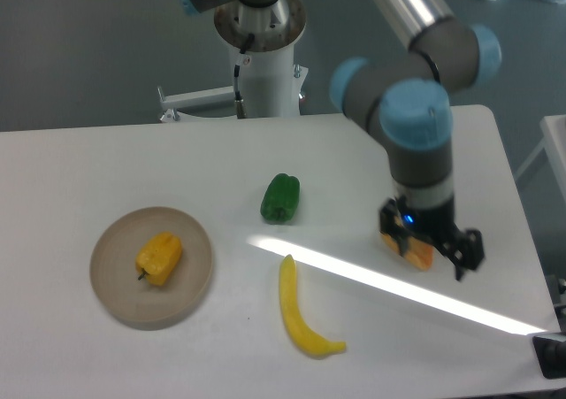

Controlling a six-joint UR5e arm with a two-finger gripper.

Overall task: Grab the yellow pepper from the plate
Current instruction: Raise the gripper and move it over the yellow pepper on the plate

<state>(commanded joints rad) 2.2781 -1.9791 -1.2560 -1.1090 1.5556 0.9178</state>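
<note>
Gripper (pixel 439 256) empty, far from yellow pepper (pixel 159 257).

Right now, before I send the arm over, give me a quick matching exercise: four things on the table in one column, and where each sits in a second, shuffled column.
Things:
1. yellow pepper
2. green pepper
3. long yellow banana-shaped item
4. gripper

Places:
A. bare table, near the middle, beyond the bright light stripe
B. right side, just above an orange item
C. on the plate, left side
D. front of the table, between the plate and the arm

Pairs: 1-C, 2-A, 3-D, 4-B
</note>
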